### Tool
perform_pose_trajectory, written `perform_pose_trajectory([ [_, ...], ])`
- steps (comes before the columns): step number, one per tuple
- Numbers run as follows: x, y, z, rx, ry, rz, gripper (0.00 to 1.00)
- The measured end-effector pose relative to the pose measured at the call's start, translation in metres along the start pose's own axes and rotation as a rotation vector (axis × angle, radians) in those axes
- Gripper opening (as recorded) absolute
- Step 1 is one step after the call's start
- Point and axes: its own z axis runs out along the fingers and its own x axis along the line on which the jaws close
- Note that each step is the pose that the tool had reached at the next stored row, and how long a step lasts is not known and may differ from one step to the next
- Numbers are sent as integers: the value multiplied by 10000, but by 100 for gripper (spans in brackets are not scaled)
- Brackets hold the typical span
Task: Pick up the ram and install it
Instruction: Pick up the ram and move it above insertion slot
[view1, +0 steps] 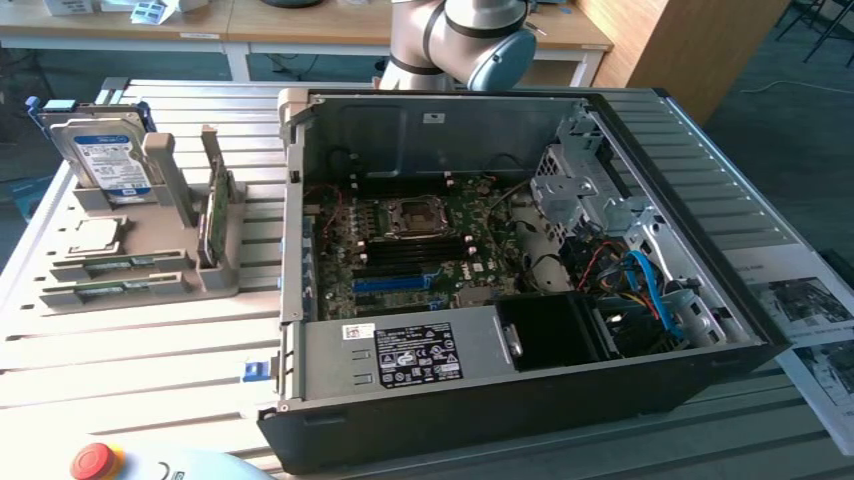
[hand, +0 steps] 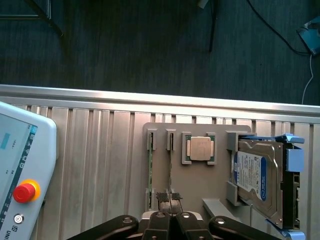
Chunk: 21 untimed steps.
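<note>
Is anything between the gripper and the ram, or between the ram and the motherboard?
Nothing visible lies between the gripper and the ram, which sits in its grey holder. Toward the motherboard, the case wall rises between holder and board, so the path would likely have to go over it.

The case (view1: 534, 420) lies open on the table (view1: 134, 360), with the motherboard (view1: 414, 250) inside. On the exterior view's left, just beside it, stands the holder (view1: 220, 282): hard drive (view1: 114, 160) at the back, card (view1: 223, 215) nearest the case, CPU (view1: 94, 235) mid-way, ram sticks (view1: 118, 263) in front.
</note>
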Motion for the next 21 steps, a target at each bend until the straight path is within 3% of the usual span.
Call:
perform_pose_trajectory([
  [10, 1, -1, 22, 0, 0, 0, 10],
  [21, 5, -9, 208, 0, 0, 0, 10],
])
